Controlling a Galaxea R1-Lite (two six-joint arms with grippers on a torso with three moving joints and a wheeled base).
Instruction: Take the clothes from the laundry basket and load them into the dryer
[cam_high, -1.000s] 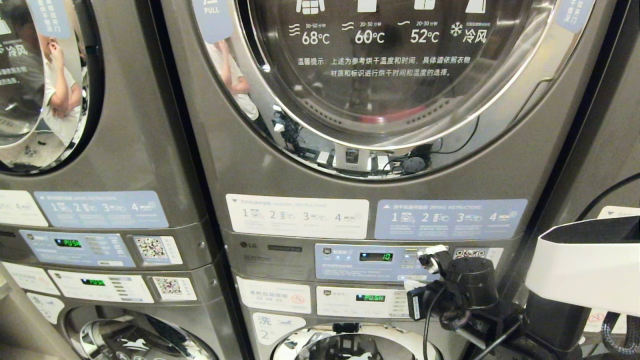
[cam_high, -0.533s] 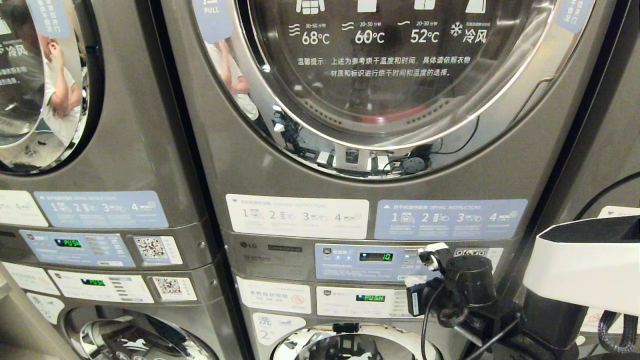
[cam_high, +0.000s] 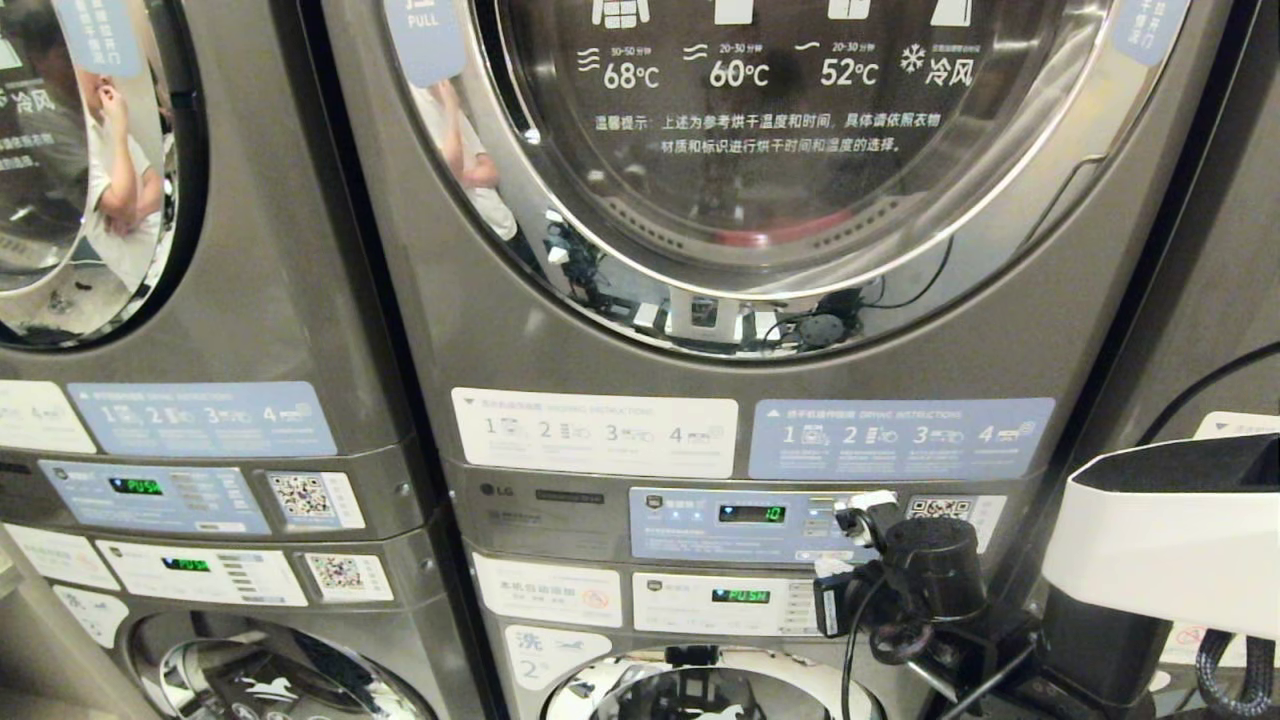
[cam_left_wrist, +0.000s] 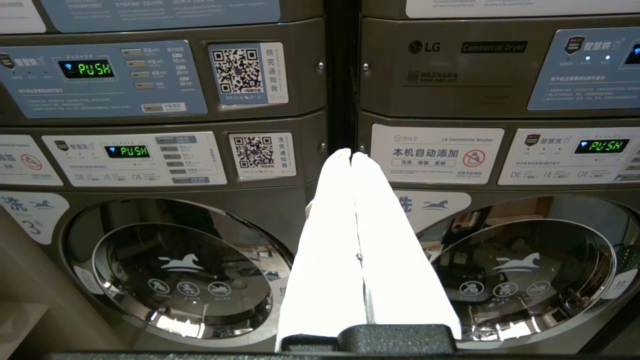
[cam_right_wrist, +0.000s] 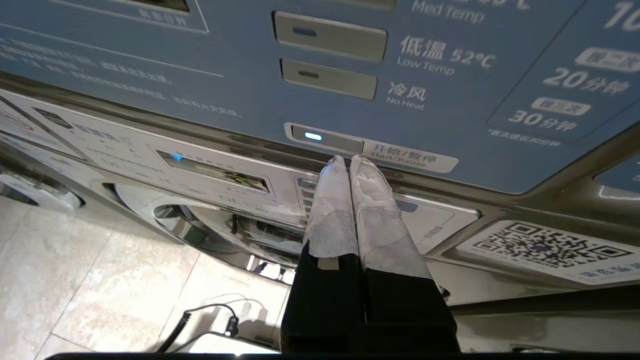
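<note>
1. Grey-metal stacked LG machines fill pretty much everything; the middle dryer sits over a washer, and its big round chrome-ringed door is closed, with 68°C / 60°C / 52°C printed on the glass.
2. Something reddish shows low down inside the drum through the glass, can't tell what it is. No laundry basket in any view.
3. Another stack stands just to the left, its displays reading PUSH.
4. The blue dryer control panel below the door has a green display showing 10.
5. The right gripper is up at the right end of that panel, white fingers pressed together with nothing between them, tips right at the Start/Pause button, which has a small blue light lit. Can't tell if they're actually touching it.
6. The left gripper hangs low in front of the washers, level with the gap between the two stacks, fingers also closed tight and empty.
</note>
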